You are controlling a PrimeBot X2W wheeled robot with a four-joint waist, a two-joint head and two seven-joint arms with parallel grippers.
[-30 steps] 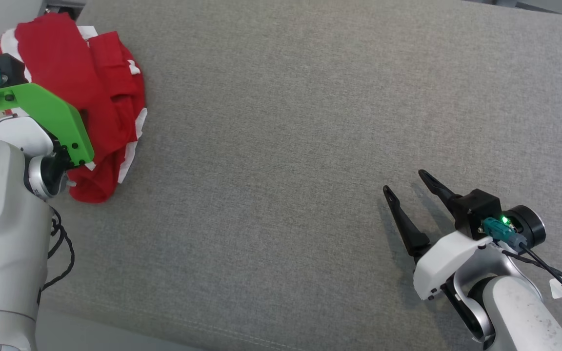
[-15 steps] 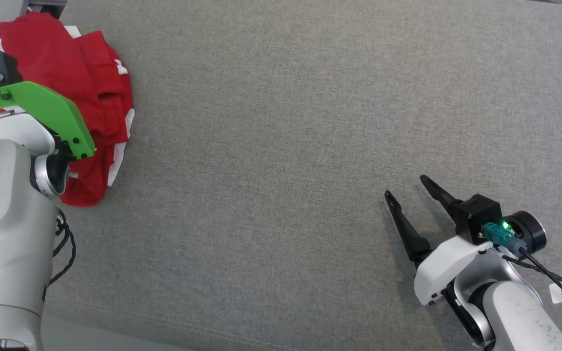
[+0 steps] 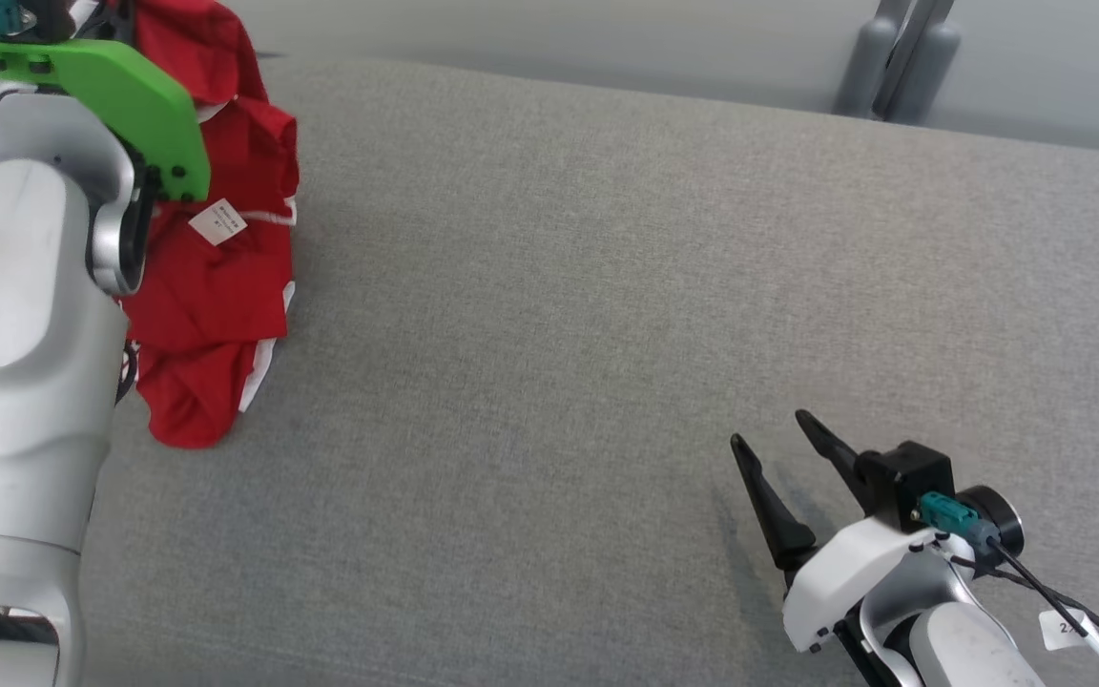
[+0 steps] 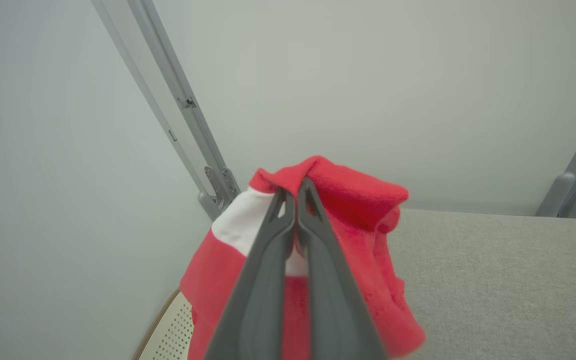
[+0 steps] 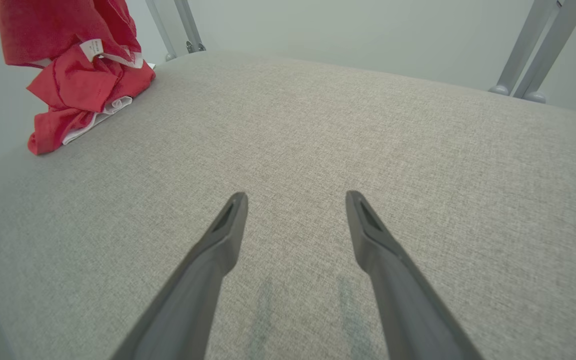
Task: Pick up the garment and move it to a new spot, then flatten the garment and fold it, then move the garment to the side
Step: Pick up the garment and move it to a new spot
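Note:
The red garment (image 3: 216,286) with white trim hangs at the far left of the grey table, its lower end still bunched on the cloth surface. In the left wrist view my left gripper (image 4: 295,192) is shut on a raised fold of the garment (image 4: 363,210), which drapes down around the fingers. My green-bracketed left wrist (image 3: 120,86) stands in front of the cloth in the head view and hides the fingertips. My right gripper (image 3: 767,434) rests low at the near right, open with nothing between its fingers. The right wrist view has the garment (image 5: 75,80) far off at the upper left.
The grey fabric table (image 3: 607,334) spreads wide between the two arms. Grey metal frame legs (image 3: 898,57) stand behind its far edge before a pale wall. A perforated light panel (image 4: 168,335) lies below the table's left edge.
My left gripper has shut on the garment and lifted it, so the cloth now hangs instead of lying heaped. The head camera has tilted up. The right gripper stays open.

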